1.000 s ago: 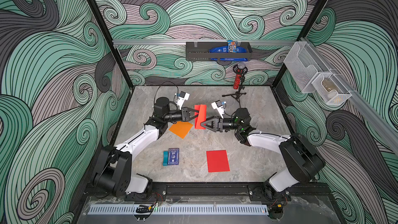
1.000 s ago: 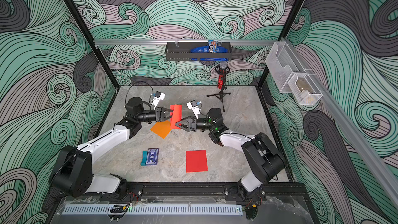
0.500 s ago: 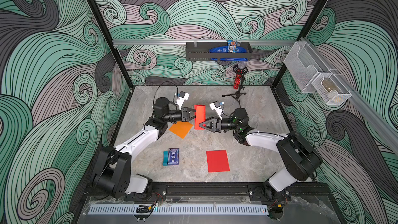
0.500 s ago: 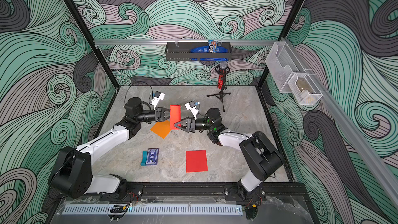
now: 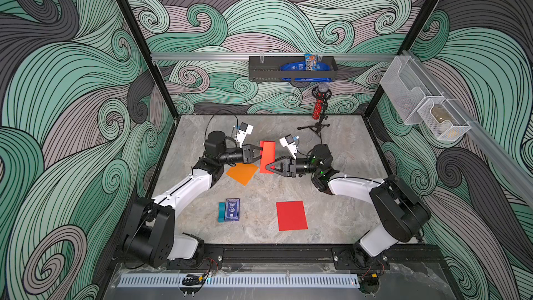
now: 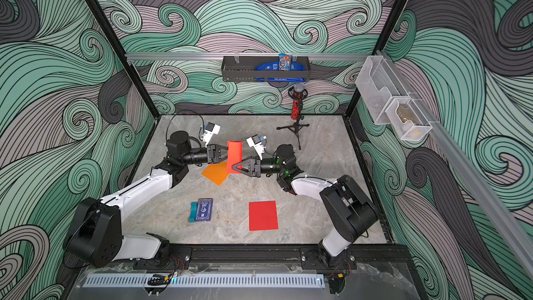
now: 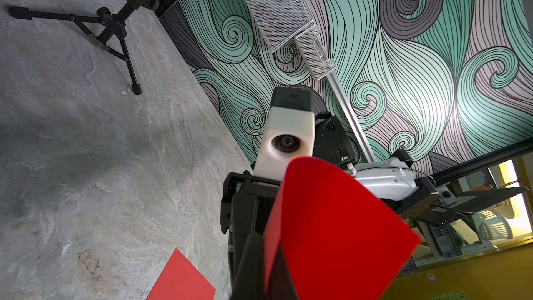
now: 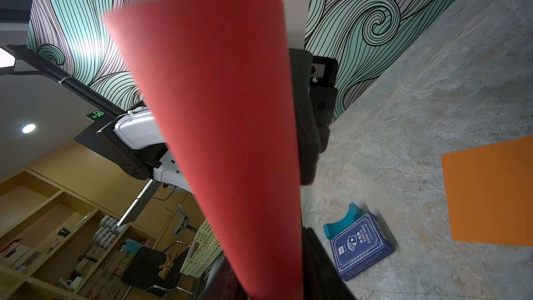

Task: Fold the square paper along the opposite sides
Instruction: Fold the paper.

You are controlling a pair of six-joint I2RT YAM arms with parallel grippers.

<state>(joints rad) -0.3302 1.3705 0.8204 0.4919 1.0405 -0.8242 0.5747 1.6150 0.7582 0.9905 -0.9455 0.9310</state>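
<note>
left gripper (image 5: 258,151): clamped on the near edge of the paper (image 5: 267,154), holding it clear of the table (image 5: 346,145); same grip as a second ago.
right gripper (image 5: 269,166): at the paper's lower end with a jaw on each side of it. jaws are narrower than a second ago, but i cannot tell whether they pinch it yet. the arm has barely shifted.
paper: red, in the air over mid-table between the two grippers, bowed over into a curl; place much as before.
orange sheet (image 5: 242,173): flat on the table, beside and partly under the paper in both top views; unmoved.
red sheet (image 5: 291,215): flat near the front, well apart from both grippers; unmoved.
card box (image 5: 232,210): front left, touching a teal piece; unmoved.
</note>
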